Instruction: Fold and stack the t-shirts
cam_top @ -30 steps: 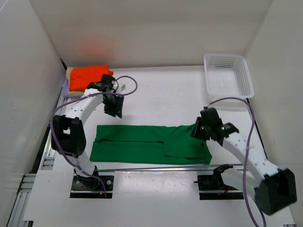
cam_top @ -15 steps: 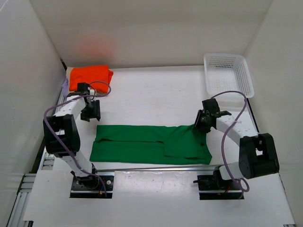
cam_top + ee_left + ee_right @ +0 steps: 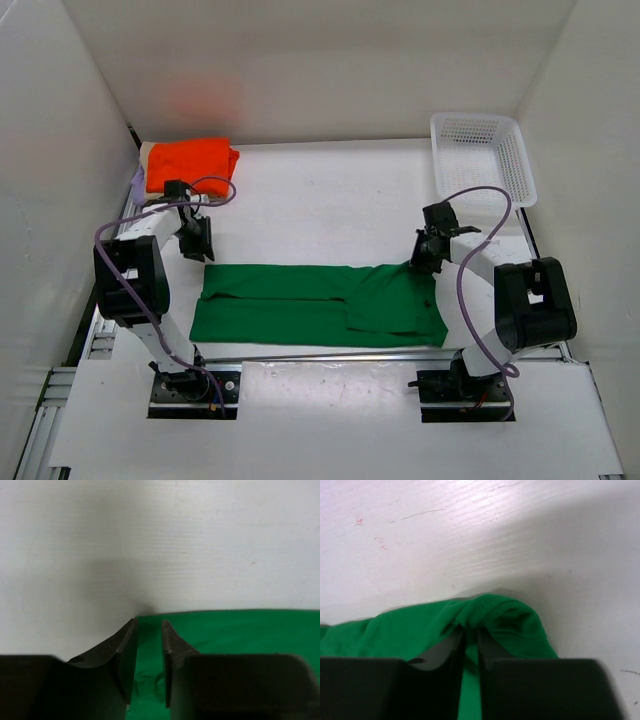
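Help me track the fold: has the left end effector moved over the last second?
Yes. The left end effector moved leftward and nearer, to the far-left corner of the green t-shirt.

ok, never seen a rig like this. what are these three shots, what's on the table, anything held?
Two robot arms are bolted at the table's near edge, each ending in a two-finger gripper. The wide shot looks down from above and behind them. The close-ups come from wrist cameras, so the dark prongs are each gripper's own fingers. A green shirt lies flat, folded into a long strip. An orange shirt sits folded in the far left corner, and a white basket is far right. The right gripper pinches the green shirt's far right corner. The left gripper straddles its far left corner; whether it grips is unclear.
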You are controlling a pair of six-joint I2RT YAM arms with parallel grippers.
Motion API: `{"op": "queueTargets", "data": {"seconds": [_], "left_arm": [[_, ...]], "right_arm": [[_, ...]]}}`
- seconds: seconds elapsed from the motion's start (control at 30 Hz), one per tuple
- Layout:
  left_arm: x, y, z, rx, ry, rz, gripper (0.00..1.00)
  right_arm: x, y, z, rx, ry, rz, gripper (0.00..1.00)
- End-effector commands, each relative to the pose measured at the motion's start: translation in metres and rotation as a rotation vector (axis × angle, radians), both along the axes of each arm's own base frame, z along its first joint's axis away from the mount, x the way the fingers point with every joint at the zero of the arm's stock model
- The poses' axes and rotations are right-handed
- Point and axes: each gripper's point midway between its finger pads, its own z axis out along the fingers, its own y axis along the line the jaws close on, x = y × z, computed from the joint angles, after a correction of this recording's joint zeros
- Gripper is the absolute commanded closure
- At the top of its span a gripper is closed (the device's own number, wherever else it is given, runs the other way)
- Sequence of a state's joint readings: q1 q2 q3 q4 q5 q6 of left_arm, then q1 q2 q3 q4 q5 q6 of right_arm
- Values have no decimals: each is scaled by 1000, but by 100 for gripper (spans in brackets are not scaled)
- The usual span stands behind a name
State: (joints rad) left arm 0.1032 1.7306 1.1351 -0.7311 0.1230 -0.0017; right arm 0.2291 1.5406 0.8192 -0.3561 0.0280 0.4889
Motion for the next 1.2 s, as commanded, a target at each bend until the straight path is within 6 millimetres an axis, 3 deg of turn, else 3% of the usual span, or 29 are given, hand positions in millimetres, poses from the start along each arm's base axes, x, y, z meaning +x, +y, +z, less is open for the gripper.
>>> {"op": "queueTargets", "data": {"seconds": [0.0,0.1,0.3,0.37,0.5,0.57,0.73,0.87,0.97,1.13,1.17], "left_arm": [[-9,-4,-9,-25,33,-4,68],[-15,-2,-19,-17,66,0,90],[-12,25,-22,96,82,48,90],[-9,27,-20,107,74,51,90],[-9,27,-20,107,74,51,90],[-12,20,-20,90,73,34,90],[-20,10,-22,77,92,9,90],[-20,14,-19,100,82,15,90],[-10,23,-6,147,39,30,83],[13,32,37,195,-91,54,57],[15,27,48,197,-126,42,55]], "right_arm": [[19,-1,17,-12,-62,4,89],[19,-8,25,-46,-78,-5,97],[13,-32,29,-148,-20,-38,100],[13,-46,28,-169,-13,-76,100],[16,-47,26,-134,-8,-109,100],[19,-34,22,-73,5,-69,92],[33,-25,27,-73,-13,-29,66],[30,-22,40,-88,-24,-5,62],[18,-21,54,-112,-41,-11,62],[-17,-17,67,-158,-47,-36,70],[-27,-18,62,-163,-28,-51,71]]}}
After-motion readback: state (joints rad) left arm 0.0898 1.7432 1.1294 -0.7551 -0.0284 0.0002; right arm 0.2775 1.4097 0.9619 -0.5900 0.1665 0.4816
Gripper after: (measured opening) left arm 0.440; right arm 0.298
